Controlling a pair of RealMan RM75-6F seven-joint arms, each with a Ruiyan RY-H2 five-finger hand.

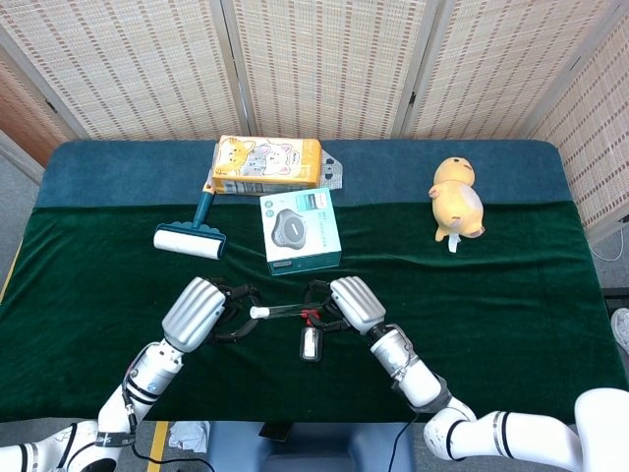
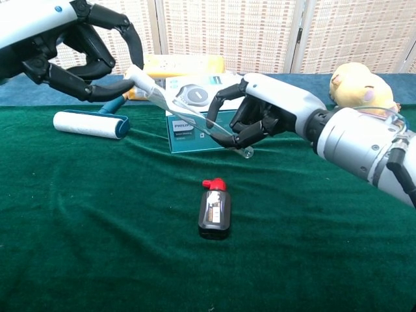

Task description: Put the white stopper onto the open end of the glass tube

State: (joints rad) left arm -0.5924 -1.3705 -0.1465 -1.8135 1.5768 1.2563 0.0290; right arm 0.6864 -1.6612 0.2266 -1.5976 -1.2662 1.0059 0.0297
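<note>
A clear glass tube [image 2: 195, 121] is held slanting above the green cloth, its rounded end low at the right. My right hand [image 2: 260, 117] grips its lower part. The white stopper [image 2: 139, 77] sits at the tube's upper open end, pinched by my left hand [image 2: 81, 52]. In the head view the tube [image 1: 287, 311] runs level between my left hand [image 1: 201, 310] and my right hand [image 1: 352, 303], with the stopper [image 1: 259, 312] at its left end. Whether the stopper is pushed fully in, I cannot tell.
A small black bottle with a red cap [image 2: 214, 208] lies on the green cloth [image 2: 97, 227] below the tube. Behind are a teal box [image 1: 300, 231], a lint roller [image 1: 190, 239], a yellow cat-print box [image 1: 267, 163] and a yellow plush toy [image 1: 457, 202].
</note>
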